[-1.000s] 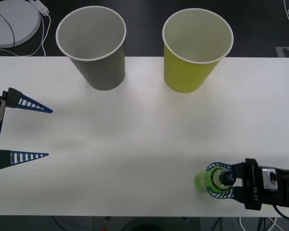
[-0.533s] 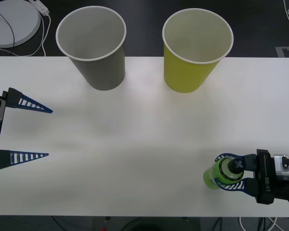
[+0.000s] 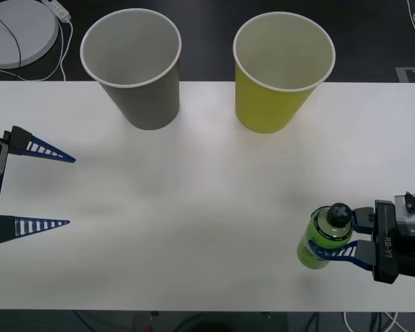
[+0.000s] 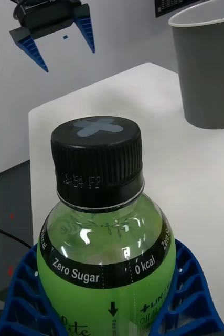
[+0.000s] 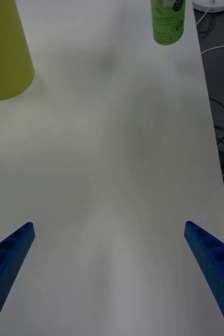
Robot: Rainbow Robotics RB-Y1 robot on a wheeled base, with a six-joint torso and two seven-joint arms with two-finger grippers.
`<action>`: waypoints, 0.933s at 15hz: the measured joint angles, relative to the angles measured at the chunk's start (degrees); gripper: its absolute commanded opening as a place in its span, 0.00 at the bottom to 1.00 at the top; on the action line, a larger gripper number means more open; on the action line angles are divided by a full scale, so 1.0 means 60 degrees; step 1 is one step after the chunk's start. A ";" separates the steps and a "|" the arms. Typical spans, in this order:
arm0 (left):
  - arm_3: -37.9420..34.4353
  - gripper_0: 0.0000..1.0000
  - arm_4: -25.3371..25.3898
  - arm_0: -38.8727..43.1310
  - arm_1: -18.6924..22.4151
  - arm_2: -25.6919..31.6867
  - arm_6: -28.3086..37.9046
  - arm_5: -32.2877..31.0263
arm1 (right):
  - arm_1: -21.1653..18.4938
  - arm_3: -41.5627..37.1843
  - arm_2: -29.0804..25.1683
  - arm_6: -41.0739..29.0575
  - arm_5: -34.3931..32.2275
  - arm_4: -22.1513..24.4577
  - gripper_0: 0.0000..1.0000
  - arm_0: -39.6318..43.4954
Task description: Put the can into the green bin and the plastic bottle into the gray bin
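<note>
The right tool (image 3: 340, 238) pinches the small clear plastic bottle of bright green drink (image 3: 325, 235) below its black cap, upright at the white table's (image 3: 194, 180) near right corner, likely so it can be lifted cleanly. The large gray tapered paper cup (image 3: 135, 66), its target, stands at the far side beside the yellow-green cup (image 3: 280, 69). The left tool (image 3: 52, 188) waits spread at the left edge.

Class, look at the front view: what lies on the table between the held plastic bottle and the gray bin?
Nothing: in the front view, bare white table runs from the plastic bottle to the gray bin.
</note>
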 measured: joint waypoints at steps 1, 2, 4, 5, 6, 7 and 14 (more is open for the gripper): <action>0.0000 1.00 0.0000 0.0000 0.0000 0.0000 0.0000 0.0000 | -0.0006 -0.0251 -0.0183 -0.0496 0.0041 0.0215 0.00 0.0055; 0.0000 1.00 0.0000 0.0000 0.0000 0.0000 0.0000 0.0000 | -0.0003 -0.0500 -0.0376 -0.0982 0.0088 0.0423 0.00 0.0130; 0.0000 1.00 0.0000 0.0000 0.0000 0.0000 0.0000 0.0000 | -0.0027 -0.1127 -0.0752 -0.2076 0.0259 0.0900 0.00 0.0244; 0.0000 1.00 0.0000 0.0000 0.0000 0.0000 0.0000 0.0000 | -0.0051 -0.1415 -0.0879 -0.2586 0.0375 0.1112 0.00 0.0283; 0.0000 1.00 0.0000 0.0000 0.0000 0.0000 0.0000 0.0000 | -0.0077 -0.1737 -0.1011 -0.3167 0.0485 0.1347 0.00 0.0300; 0.0000 1.00 0.0000 0.0000 0.0000 0.0000 0.0000 0.0000 | -0.0082 -0.2000 -0.1151 -0.3681 0.0544 0.1540 0.00 0.0311; 0.0000 1.00 0.0000 0.0000 0.0000 0.0000 0.0000 0.0000 | -0.0225 -0.3751 -0.2328 -0.7457 0.0616 0.2779 0.00 0.0292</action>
